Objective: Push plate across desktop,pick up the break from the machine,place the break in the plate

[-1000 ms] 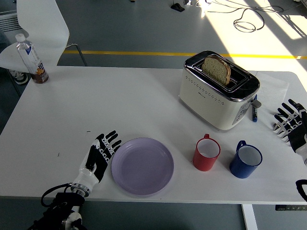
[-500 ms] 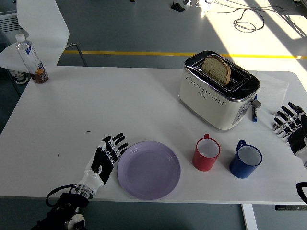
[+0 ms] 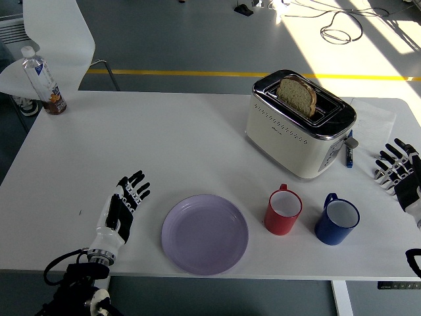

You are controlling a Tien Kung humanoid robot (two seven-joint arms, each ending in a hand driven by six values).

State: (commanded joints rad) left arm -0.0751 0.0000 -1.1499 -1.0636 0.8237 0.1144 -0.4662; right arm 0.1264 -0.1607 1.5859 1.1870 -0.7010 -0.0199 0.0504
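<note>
Bread slice (image 3: 297, 96) upright in toaster (image 3: 299, 123) at table's far right, nearer open, empty right hand (image 3: 397, 170); lilac plate (image 3: 205, 233) near front edge, apart from open, empty left hand (image 3: 121, 209).

A robotics test hall, staged as a breakfast table.
A white worktop (image 3: 197, 138) stands on grey industrial floor marked by a yellow line (image 3: 197, 73), loose cables (image 3: 342, 29) trailing in sunlight beyond.

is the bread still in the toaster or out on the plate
In the toaster: the bread slice stands upright in the toaster slot. The purple plate is empty.
</note>
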